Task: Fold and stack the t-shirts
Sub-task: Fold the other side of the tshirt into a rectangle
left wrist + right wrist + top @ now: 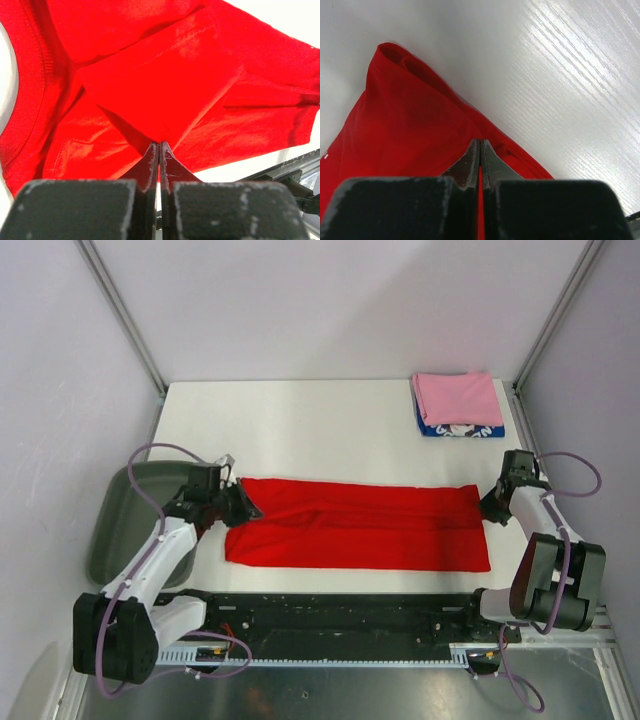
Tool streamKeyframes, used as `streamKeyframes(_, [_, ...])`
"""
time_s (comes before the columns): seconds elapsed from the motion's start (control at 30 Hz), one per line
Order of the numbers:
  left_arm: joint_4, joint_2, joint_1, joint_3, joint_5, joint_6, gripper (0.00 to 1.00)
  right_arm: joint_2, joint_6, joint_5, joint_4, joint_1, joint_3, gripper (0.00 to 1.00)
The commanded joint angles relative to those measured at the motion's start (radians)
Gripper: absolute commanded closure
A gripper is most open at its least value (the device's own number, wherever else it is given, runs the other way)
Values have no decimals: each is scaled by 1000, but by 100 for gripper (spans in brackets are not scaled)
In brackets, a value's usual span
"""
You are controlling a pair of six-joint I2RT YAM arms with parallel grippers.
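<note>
Across the middle of the white table (300, 420), seen from above, the bright red cloth t-shirt (360, 525) lies as a long folded strip. The left gripper (243, 503) is at its left end and the right gripper (492, 502) at its right end. In the left wrist view, clenched fingertips (151, 162) pinch a red fold. In the right wrist view, fingers (469, 165) clamp red cloth between them.
</note>
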Motion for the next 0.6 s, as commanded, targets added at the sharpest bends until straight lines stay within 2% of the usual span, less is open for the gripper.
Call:
streamKeyframes(0.0, [-18,-52,-5,55,39,-16,100,-30,-4,1,12,-15,-1,100])
streamKeyframes(0.33, [-66,-134,-5,36,48,-19,100,-45,-12,-9,-2,-29,-2,100])
streamKeyframes(0.57, [-67,-135,-5,-14,55,-27,100,-44,-6,-16,4,-30,-22,100])
